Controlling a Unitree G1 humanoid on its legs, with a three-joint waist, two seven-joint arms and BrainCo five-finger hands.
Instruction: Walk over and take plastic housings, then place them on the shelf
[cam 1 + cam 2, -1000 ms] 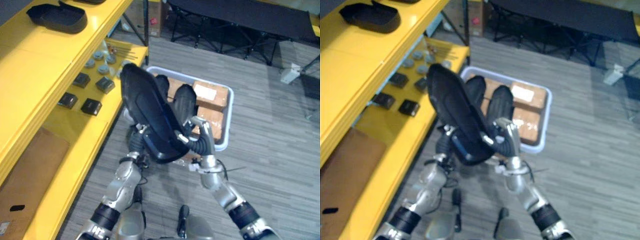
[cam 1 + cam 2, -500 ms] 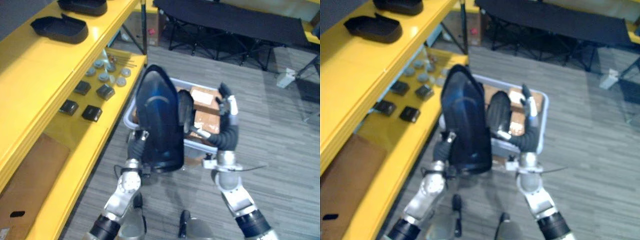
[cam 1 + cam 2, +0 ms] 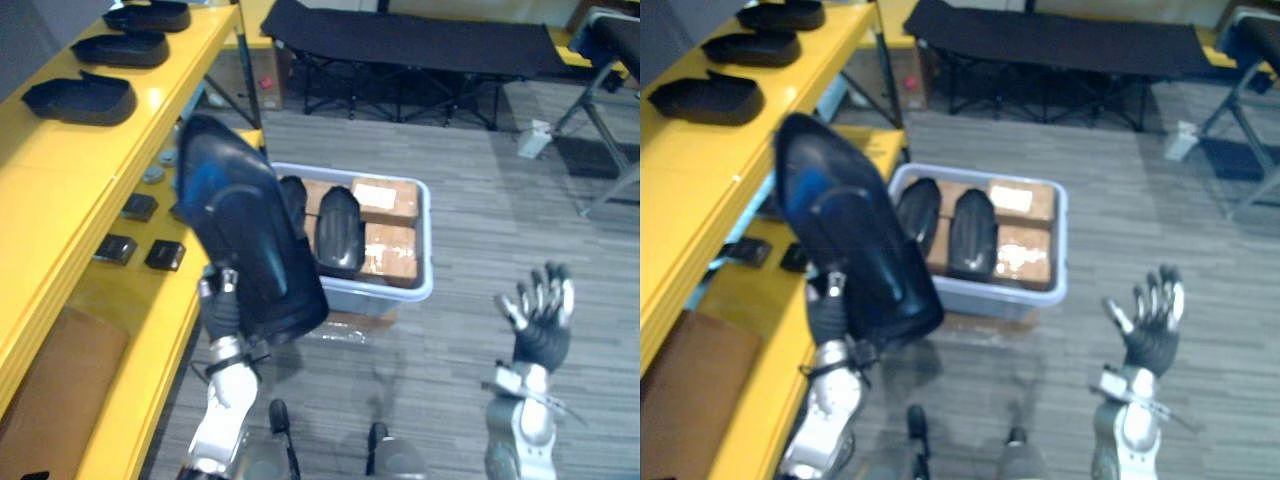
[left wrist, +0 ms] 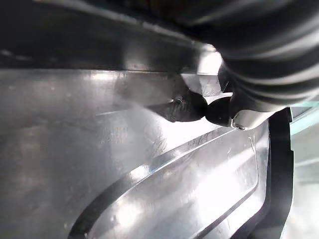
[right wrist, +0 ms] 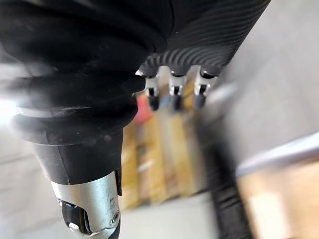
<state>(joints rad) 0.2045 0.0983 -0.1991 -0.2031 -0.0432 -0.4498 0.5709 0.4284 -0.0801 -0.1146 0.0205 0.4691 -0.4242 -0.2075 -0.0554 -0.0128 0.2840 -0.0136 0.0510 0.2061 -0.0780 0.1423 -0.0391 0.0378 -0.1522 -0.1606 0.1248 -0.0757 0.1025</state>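
Left eye view, held housing [image 3: 245, 240]: large, black, glossy; high up and tilted, upper end leaning toward the yellow shelf, not yet on it.
Left eye view, left hand [image 3: 222, 305]: under the lower end of the held housing, closed on its edge, carrying it alone.
Left eye view, right hand [image 3: 540, 320]: well apart on the right side, fingers spread and straight, holding nothing.
Left eye view, top shelf [image 3: 60, 170]: yellow, with three housings on the shelf [image 3: 80, 98] in a row toward the far end and a bare place nearer.
Left eye view, bin [image 3: 400, 297]: on the floor beyond the held housing, with two housings in the bin [image 3: 338, 230] beside cardboard boxes [image 3: 385, 200].
Right eye view, lower shelf [image 3: 750, 310]: small black parts [image 3: 740, 252] lying near the load, on its shelf side.
Left wrist view, fingertip [image 4: 187, 107]: dark tip pressed on the shiny inner face of the held housing.
Right wrist view, fingers [image 5: 172, 92]: straight in a row, nothing in their reach.
Risk, slipping: probably the biggest; long smooth shell gripped at one end by one hand only, so likely to pivot or slide out.
Risk, collision: upper end could strike the top shelf edge if lifted too low, or push a neighbour already laid there.
Risk, falling: possible drop onto the small black parts or the floor if released before lying flat.
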